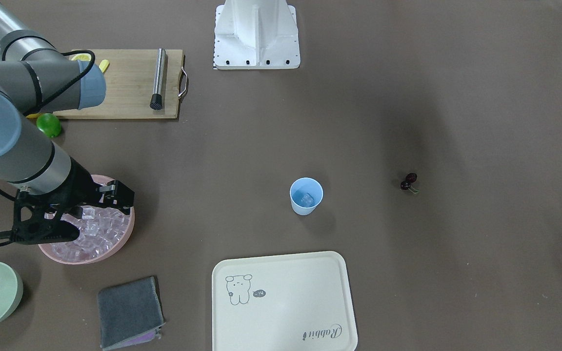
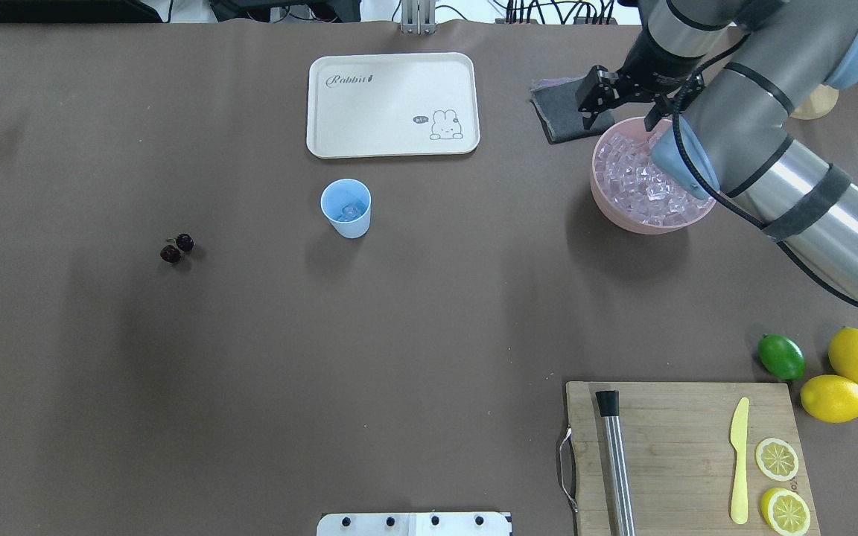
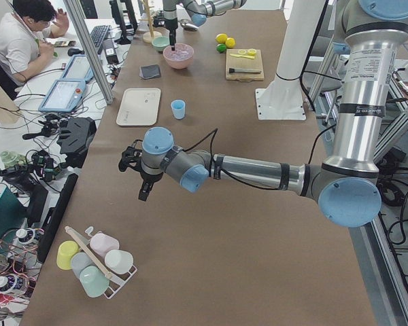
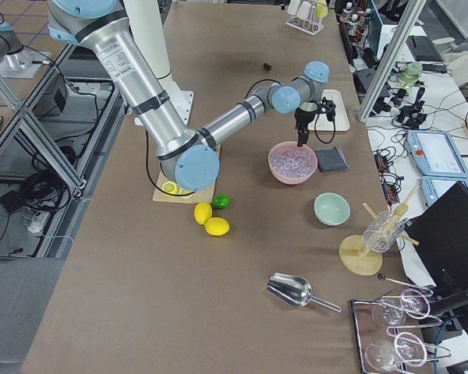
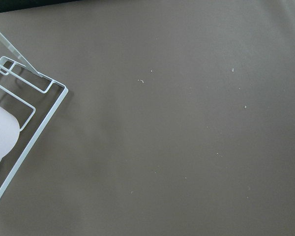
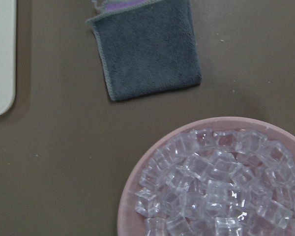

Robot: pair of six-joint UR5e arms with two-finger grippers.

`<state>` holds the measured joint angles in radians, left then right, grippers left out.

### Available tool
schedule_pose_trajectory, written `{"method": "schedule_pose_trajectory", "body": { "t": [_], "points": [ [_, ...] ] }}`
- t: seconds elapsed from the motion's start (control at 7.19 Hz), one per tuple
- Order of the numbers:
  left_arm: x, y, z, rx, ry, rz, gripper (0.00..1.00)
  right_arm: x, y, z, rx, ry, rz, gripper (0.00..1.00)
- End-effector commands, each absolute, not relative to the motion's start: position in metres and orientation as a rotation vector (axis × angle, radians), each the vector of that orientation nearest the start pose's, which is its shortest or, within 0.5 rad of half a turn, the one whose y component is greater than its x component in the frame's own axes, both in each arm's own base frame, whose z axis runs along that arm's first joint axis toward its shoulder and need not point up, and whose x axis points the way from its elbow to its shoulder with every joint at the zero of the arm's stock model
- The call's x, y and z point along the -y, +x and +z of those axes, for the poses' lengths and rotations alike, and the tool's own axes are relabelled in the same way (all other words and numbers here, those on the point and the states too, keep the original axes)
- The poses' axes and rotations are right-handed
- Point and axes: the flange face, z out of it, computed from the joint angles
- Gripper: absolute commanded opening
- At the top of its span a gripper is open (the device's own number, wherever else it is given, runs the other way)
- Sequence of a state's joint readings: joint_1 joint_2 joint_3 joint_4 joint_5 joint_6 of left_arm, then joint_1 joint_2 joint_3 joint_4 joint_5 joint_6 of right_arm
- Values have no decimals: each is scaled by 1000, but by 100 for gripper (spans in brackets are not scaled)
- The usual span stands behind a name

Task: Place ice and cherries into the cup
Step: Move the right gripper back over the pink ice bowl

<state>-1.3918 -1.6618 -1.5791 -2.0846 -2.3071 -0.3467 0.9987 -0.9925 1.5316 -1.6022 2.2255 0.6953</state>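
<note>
The right gripper (image 1: 122, 197) hangs over the ice (image 1: 96, 229) in a pink bowl (image 1: 90, 261). Whether it or the left gripper (image 3: 141, 178) is clenched cannot be told.

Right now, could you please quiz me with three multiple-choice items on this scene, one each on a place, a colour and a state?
1. Where are the cherries relative to the cup? A) inside it B) leaning against its side C) on the bare table, apart from it
2. What colour is the bowl heaped with ice? A) pink B) pale green C) blue
3. What is the cup's state? A) tipped over B) upright, holding ice C) upright, empty
Answers: 1 C, the overhead view shows them well clear of it. 2 A, its wall is pink. 3 B, ice shows inside the standing cup.
</note>
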Motion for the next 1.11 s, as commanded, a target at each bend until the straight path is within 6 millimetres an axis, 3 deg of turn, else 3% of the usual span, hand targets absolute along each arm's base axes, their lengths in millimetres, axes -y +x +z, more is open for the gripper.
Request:
{"method": "schedule_pose_trajectory", "body": {
  "t": [0.0,0.28,0.42,0.7,0.97],
  "points": [
    [557,36,550,-839,376,74,97,609,-319,367,773,22,-134,94],
    [556,36,549,-839,380,78,97,602,-315,412,794,90,-188,90],
    [554,36,550,-843,395,81,97,597,-325,415,792,95,-198,86],
    [554,36,555,-842,396,83,97,597,-326,418,776,102,-185,77],
    [554,36,554,-842,397,84,97,596,-328,419,774,100,-187,75]
  ]
}}
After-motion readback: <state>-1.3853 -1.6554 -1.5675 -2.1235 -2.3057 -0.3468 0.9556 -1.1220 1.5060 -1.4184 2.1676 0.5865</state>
